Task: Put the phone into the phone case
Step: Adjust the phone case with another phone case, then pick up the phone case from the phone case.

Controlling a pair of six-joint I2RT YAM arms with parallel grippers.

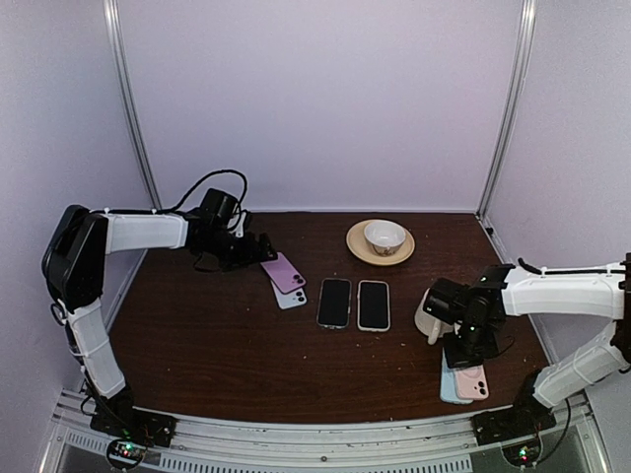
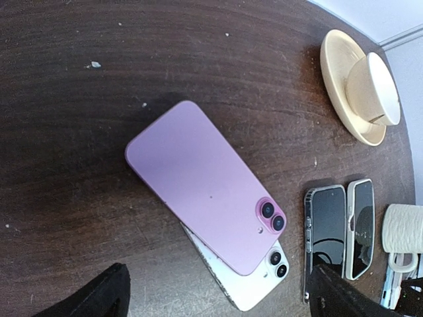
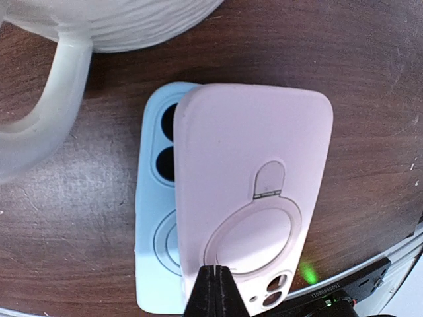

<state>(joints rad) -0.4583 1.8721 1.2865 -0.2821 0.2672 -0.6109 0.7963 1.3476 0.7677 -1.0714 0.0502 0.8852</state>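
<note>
A glossy lilac phone (image 2: 205, 185) is stacked on a white phone (image 2: 254, 287) near the wooden table's (image 1: 217, 345) far edge — the left gripper (image 2: 218, 297) is spread above it. The right gripper (image 3: 211, 274) is clenched over a pink silicone case (image 3: 254, 178) by the near right corner.

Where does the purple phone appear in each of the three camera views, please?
Top view: the purple phone is left of centre, lying on top of a white phone.
Left wrist: it fills the middle, lenses toward the lower right.
Right wrist: not in it.
Shared landmark: the white mug, right of centre from above, at the right edge, across the top.
</note>
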